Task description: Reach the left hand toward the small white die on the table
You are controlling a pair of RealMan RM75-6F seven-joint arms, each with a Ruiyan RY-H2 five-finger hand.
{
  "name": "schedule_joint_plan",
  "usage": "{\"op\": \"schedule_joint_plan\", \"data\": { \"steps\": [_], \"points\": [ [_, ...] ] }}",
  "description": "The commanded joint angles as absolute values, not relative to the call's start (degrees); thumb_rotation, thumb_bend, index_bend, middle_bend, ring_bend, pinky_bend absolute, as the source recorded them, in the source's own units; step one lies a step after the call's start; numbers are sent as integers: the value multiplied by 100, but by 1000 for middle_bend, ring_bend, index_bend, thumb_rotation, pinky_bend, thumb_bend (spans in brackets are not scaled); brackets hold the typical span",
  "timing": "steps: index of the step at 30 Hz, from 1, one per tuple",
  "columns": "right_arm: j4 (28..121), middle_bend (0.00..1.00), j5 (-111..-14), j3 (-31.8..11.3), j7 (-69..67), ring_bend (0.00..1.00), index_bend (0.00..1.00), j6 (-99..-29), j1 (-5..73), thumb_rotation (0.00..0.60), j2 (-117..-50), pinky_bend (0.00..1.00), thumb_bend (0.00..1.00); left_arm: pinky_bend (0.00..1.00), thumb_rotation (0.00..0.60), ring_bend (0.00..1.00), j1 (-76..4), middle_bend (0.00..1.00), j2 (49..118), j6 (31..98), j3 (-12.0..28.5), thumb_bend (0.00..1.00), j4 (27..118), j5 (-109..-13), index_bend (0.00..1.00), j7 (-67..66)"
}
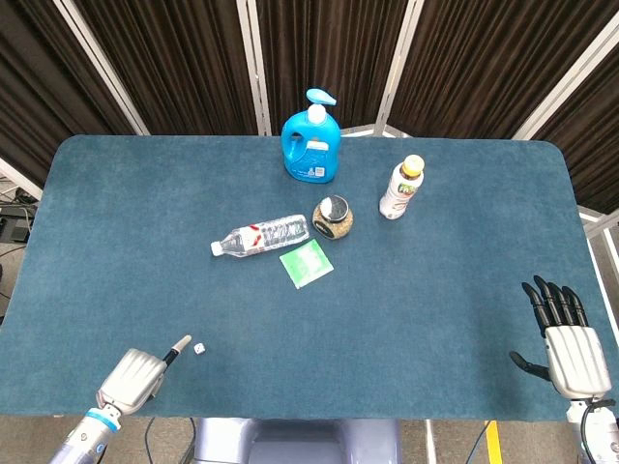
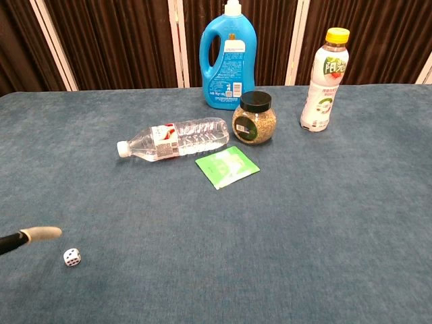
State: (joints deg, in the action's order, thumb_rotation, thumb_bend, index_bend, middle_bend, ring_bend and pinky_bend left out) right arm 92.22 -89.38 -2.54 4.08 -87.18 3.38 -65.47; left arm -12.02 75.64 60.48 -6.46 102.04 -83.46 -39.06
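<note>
The small white die (image 1: pixel 198 348) (image 2: pixel 72 256) lies near the table's front edge on the left side. My left hand (image 1: pixel 135 376) hovers just left of it at the front edge and holds nothing. One finger stretches out toward the die, its pale fingertip (image 2: pixel 42 233) ending a short way from it without touching. The chest view shows only that finger. My right hand (image 1: pixel 569 340) hovers at the front right corner with fingers spread and nothing in it.
On the blue table (image 1: pixel 435 290) a clear water bottle (image 1: pixel 261 235) lies on its side beside a green sachet (image 1: pixel 307 263). Behind them stand a spice jar (image 1: pixel 333 217), a blue detergent bottle (image 1: pixel 310 140) and a white drink bottle (image 1: pixel 401 188).
</note>
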Motion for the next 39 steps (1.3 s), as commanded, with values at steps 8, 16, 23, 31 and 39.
{"op": "schedule_joint_plan", "data": {
  "steps": [8, 16, 23, 31, 39],
  "points": [
    [9222, 0, -8945, -287, 325, 0, 1, -8791, 320, 600, -6513, 0, 9, 733, 600, 749, -1401, 770, 7801, 5868, -664, 770, 10234, -7970, 0, -4191],
    [9207, 0, -8935, -282, 323, 0, 1, -8763, 327, 600, -6519, 0, 9, 732, 600, 749, -1417, 770, 7817, 6004, -772, 769, 10245, -8072, 0, -4139],
    [9218, 0, -8908, -279, 335, 0, 1, -8697, 349, 600, -6508, 0, 9, 732, 600, 749, -1429, 770, 7793, 6038, -900, 772, 10256, -8119, 0, -4139],
    [9238, 0, -8907, -286, 330, 0, 1, -8697, 352, 600, -6483, 0, 8, 732, 600, 749, -1463, 770, 7786, 6009, -972, 771, 10260, -8032, 0, -4205],
    [9265, 0, -8950, -271, 272, 0, 1, -8691, 364, 600, -6450, 0, 9, 732, 600, 749, -1498, 770, 7720, 5940, -1048, 772, 10292, -7840, 0, -4255]
  ]
}}
